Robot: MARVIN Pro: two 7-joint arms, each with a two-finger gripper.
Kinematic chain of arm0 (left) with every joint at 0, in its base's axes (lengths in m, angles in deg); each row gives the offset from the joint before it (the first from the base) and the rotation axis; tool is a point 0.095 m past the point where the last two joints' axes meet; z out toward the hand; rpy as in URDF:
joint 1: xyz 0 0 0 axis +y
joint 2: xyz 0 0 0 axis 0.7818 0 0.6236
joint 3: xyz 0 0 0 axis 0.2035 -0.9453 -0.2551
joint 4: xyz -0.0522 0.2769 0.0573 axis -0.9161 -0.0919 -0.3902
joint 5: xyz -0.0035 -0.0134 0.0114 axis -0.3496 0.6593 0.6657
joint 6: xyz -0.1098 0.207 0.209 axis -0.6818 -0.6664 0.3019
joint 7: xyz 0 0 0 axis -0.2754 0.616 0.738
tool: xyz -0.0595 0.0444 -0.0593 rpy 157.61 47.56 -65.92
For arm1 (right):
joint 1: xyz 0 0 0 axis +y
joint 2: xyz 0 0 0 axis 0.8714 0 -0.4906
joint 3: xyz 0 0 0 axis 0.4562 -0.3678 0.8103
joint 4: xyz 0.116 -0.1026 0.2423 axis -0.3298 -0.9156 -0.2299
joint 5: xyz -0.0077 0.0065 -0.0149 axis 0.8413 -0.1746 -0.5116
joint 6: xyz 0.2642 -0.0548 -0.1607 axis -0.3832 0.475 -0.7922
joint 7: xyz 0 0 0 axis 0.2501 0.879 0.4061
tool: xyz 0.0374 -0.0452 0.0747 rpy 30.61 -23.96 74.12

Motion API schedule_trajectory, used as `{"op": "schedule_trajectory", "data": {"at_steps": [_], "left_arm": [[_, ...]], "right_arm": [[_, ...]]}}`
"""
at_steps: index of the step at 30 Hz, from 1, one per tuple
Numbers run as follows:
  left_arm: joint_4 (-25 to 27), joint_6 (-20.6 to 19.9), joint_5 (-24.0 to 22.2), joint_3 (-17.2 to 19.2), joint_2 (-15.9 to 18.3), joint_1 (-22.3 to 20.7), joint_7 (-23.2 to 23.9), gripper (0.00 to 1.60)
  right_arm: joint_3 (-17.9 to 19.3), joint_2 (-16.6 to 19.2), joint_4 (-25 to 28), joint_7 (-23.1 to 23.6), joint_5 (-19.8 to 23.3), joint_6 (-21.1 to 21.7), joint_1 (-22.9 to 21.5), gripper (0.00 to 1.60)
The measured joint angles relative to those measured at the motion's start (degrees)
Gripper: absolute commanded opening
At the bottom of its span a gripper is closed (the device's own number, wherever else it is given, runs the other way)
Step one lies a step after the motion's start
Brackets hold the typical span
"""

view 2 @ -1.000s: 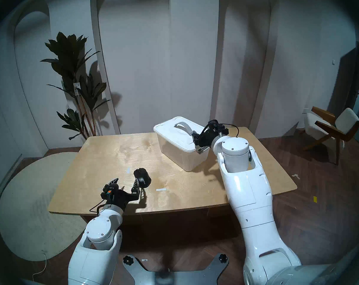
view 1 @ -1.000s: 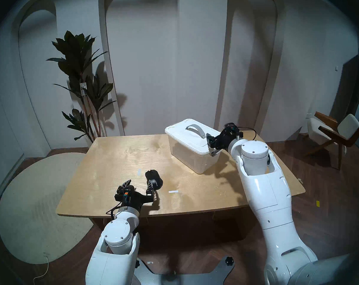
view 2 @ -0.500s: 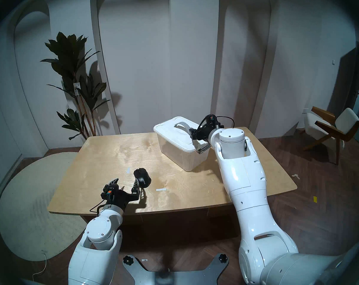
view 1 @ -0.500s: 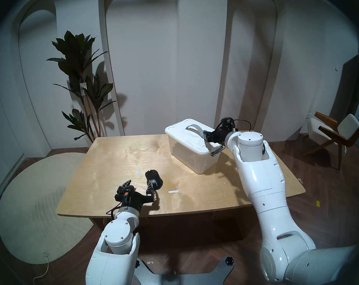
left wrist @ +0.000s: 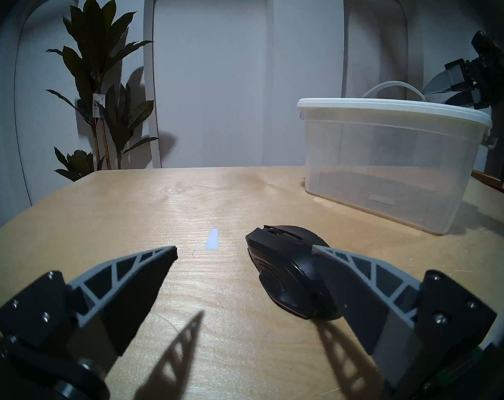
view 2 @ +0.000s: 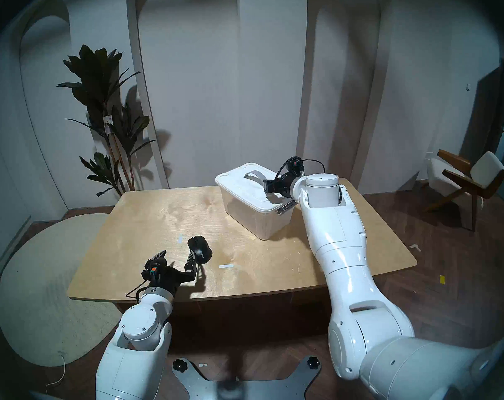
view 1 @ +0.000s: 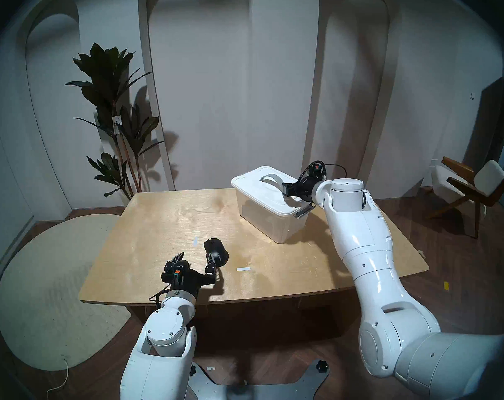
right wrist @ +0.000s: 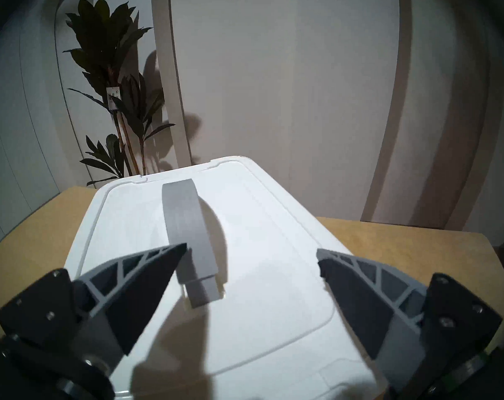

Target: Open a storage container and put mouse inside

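Handle (right wrist: 191,240) of the storage container (view 1: 269,209) runs lengthwise away from the right gripper (right wrist: 250,255), left of its centreline; jaws apart, empty, above the shut lid (right wrist: 259,246). Mouse (view 1: 216,251) on the table (view 1: 164,217) beside the left gripper (view 1: 195,257), also apart.

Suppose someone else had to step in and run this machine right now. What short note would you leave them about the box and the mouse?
Left pincer: open, empty, low over the table; the mouse lies by its right finger, not gripped.
Right pincer: open, empty, above the storage container's lid, its left finger beside the grey handle, not closed on it.
Storage container: far right of the table, lid on; the near side latch sticks out, seemingly released.
Done: neither thing grasped, lid not lifted.
Left: grip the handle, remove the lid, pick up the mouse, place it inside.
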Motion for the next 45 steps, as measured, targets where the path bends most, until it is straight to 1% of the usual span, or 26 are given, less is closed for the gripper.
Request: {"op": "schedule_trajectory", "data": {"at_steps": [2, 3, 8, 13, 17, 24, 29, 34, 35, 36, 38, 40, 43, 45], "left_arm": [[0.0, 0.0, 0.0, 0.0, 0.0, 0.0, 0.0, 1.60], [0.0, 0.0, 0.0, 0.0, 0.0, 0.0, 0.0, 1.60], [0.0, 0.0, 0.0, 0.0, 0.0, 0.0, 0.0, 1.60], [0.1, 0.0, 0.0, 0.0, 0.0, 0.0, 0.0, 1.60], [0.3, 0.0, 0.0, 0.0, 0.0, 0.0, 0.0, 1.60], [0.7, 0.0, 0.0, 0.0, 0.0, 0.0, 0.0, 1.60], [0.9, 0.0, 0.0, 0.0, 0.0, 0.0, 0.0, 1.60], [1.1, 0.0, 0.0, 0.0, 0.0, 0.1, 0.0, 1.60], [1.1, 0.0, 0.0, 0.0, 0.0, 0.1, 0.0, 1.60], [1.2, 0.0, 0.0, 0.0, 0.0, 0.1, 0.0, 1.60], [1.2, 0.0, 0.0, 0.0, 0.0, 0.1, 0.0, 1.60], [1.2, 0.0, 0.0, 0.0, 0.0, 0.1, 0.0, 1.60], [1.2, 0.0, 0.0, 0.0, 0.0, 0.1, 0.0, 1.60], [1.2, 0.0, 0.0, 0.0, 0.0, 0.1, 0.0, 1.60]], "right_arm": [[0.3, -0.1, -1.5, 0.3, 0.4, 0.4, -1.0, 0.37], [0.4, -0.1, -2.5, 0.5, 0.5, 0.6, -1.6, 0.00], [0.7, -0.2, -7.8, 1.2, 1.0, 1.6, -4.4, 0.00], [0.4, -0.2, -11.9, 1.8, 1.1, 1.6, -7.2, 0.00], [-0.5, 0.0, -16.2, 2.3, 0.8, 0.3, -10.0, 0.00], [-1.6, 0.7, -22.5, 4.3, 0.0, -3.8, -14.0, 0.00], [-2.1, 1.1, -24.6, 6.8, 0.2, -6.1, -15.9, 0.00], [-2.4, 1.4, -23.8, 10.5, 1.2, -7.6, -16.9, 0.00], [-2.5, 1.5, -23.4, 11.2, 1.4, -7.7, -17.0, 1.11], [-2.7, 1.6, -22.8, 12.8, 1.7, -7.6, -17.1, 1.60], [-3.1, 1.8, -22.4, 14.4, 2.0, -6.8, -17.4, 1.60], [-3.9, 1.9, -22.5, 15.8, 2.0, -4.6, -18.0, 1.60], [-5.2, 1.8, -22.9, 16.2, 1.3, -0.8, -19.3, 1.60], [-5.7, 1.7, -22.8, 16.2, 0.9, 0.7, -19.9, 1.60]]}}
